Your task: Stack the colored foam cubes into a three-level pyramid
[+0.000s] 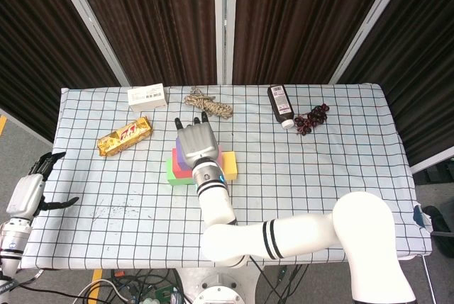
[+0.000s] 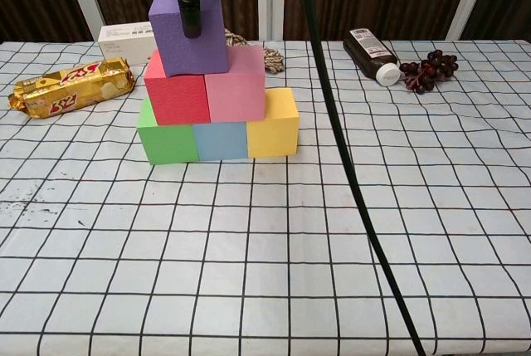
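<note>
On the checked tablecloth (image 2: pixel 348 231), the right hand (image 1: pixel 198 141) grips the purple cube (image 2: pixel 189 31); only the head view shows the left hand (image 1: pixel 32 189), fingers apart.

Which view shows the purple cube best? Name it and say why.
The chest view. It shows the purple cube side-on, sitting on the red cube and pink cube, with a dark finger across its front. In the head view the right hand covers nearly all of it; only a purple sliver shows.
</note>
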You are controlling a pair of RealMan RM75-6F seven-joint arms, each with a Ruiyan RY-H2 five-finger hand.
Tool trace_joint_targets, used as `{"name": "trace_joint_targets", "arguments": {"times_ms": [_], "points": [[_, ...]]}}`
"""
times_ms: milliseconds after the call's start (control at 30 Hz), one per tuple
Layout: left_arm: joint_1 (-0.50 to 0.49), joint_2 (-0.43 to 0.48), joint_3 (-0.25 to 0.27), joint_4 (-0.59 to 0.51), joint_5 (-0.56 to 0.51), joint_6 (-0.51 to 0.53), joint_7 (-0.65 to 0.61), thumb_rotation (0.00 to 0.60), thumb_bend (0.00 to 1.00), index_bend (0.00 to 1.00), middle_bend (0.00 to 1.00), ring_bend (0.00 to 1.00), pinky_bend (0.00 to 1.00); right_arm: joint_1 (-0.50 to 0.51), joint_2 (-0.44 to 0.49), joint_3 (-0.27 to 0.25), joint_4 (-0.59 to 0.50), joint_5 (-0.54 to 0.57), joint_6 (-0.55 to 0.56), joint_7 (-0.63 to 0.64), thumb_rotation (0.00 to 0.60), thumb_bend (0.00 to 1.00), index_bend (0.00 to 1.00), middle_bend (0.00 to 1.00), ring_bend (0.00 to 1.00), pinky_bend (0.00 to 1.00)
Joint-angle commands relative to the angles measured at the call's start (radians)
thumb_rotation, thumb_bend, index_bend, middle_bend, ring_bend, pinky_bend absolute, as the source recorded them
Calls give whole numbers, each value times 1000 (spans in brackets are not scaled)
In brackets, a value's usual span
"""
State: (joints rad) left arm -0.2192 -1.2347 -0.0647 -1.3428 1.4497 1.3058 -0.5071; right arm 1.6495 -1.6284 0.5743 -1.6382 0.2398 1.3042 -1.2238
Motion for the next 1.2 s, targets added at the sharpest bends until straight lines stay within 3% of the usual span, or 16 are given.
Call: {"name": "trace_joint_targets", "arguments": {"times_ms": [33, 1033, 1200], "points": [[0, 0, 0, 0, 0, 1, 0, 600, 0, 100, 93, 0, 95, -2, -2, 1, 2, 0, 1, -4, 600, 115, 0, 458, 136, 0], [3, -2, -1, 12, -2, -1, -12, 600, 0, 99, 93, 0, 95, -9, -35, 26, 30, -9, 7, -32, 600, 112, 0, 454, 140, 0], [3, -2, 0, 12, 1, -1, -12, 600, 0, 100, 93, 0, 95, -15, -31, 32, 23, 0, 0, -39, 600, 78, 0, 403, 136, 0]]}}
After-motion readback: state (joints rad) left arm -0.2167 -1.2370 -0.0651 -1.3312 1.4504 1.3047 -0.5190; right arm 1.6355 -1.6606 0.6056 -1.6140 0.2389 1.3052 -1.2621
